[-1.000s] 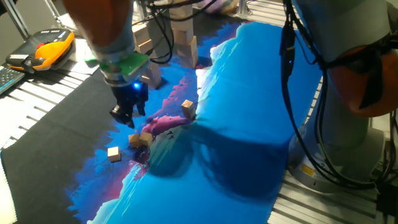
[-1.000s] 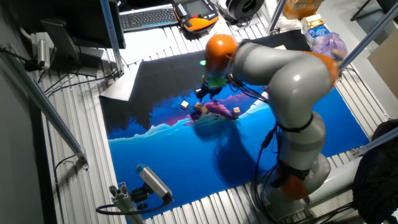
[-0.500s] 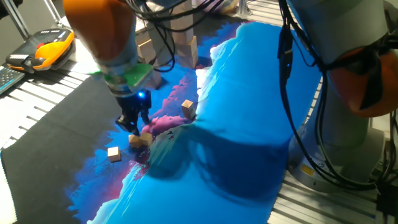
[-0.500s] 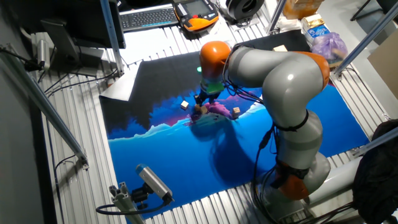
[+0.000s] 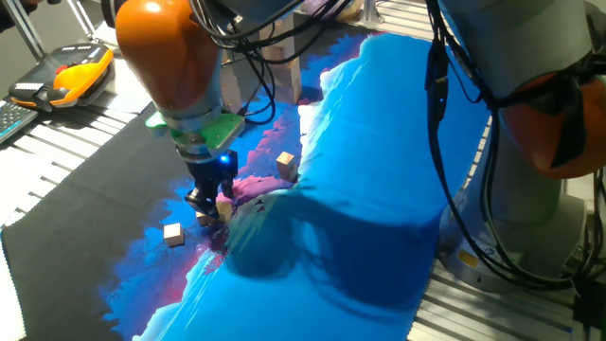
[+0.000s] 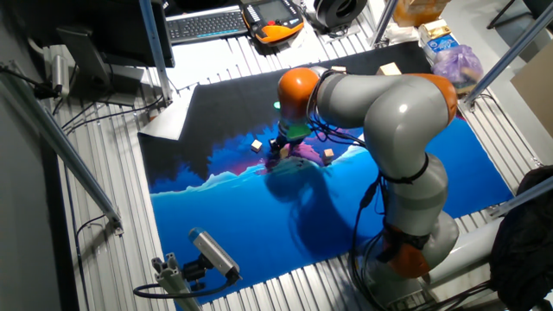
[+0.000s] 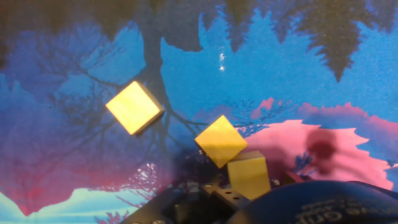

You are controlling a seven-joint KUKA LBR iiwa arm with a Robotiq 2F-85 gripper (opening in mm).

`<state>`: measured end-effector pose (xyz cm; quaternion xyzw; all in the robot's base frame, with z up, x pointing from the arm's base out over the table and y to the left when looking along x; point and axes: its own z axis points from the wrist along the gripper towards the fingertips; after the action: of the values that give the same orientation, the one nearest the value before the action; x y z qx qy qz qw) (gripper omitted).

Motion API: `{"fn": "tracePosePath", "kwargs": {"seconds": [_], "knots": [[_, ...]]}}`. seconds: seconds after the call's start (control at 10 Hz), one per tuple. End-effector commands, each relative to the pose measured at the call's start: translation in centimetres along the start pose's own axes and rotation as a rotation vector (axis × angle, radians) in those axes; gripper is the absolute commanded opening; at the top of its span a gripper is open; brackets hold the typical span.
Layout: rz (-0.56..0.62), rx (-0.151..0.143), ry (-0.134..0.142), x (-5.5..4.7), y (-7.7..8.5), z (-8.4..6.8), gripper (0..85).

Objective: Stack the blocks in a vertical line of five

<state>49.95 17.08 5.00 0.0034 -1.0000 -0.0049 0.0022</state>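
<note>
Hand view: two blocks [image 7: 222, 141] touch corner-to-corner; a third block [image 7: 134, 107] sits apart.

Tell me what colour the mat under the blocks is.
The mat is mostly blue, with pink and black patches in a tree-silhouette landscape print; the hand view shows it best.

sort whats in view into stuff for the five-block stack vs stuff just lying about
For the job:
- lone small block
- small blocks under the gripper
- stack of two small blocks further back
- gripper

Lying about:
- larger wooden blocks
- orange handheld pendant
- keyboard
- printed mat
</note>
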Motion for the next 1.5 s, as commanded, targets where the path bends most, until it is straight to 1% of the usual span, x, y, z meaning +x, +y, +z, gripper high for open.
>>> {"fn": "tracePosePath", "kwargs": {"seconds": [0.0,0.1,0.2,0.4,0.6,0.7,0.8,0.9,1.0,1.1,1.2,1.3,1.4], "knots": [[0.0,0.002,-0.005,0.1,0.0,0.2,51.0],[-0.006,0.002,-0.008,0.1,-0.2,0.4,51.0],[-0.014,-0.001,-0.008,0.1,-0.4,0.5,34.0],[-0.02,-0.004,-0.009,0.1,-0.4,0.9,34.0],[-0.026,-0.007,-0.01,0.0,-0.4,1.0,34.0],[-0.038,-0.001,-0.019,-0.1,-0.4,0.9,17.0],[-0.066,0.001,-0.016,-0.3,-0.7,0.3,17.0],[-0.113,-0.009,0.001,-0.6,-1.6,-0.7,0.0],[-0.143,-0.006,0.009,-0.7,-2.7,-1.9,0.0],[-0.149,-0.003,0.012,-0.5,-3.7,-3.3,0.0],[-0.142,0.011,0.01,0.3,-4.7,-5.3,0.0],[-0.135,0.022,0.004,1.2,-5.4,-6.5,0.0],[-0.122,0.022,-0.003,2.1,-6.2,-7.3,0.0]]}}
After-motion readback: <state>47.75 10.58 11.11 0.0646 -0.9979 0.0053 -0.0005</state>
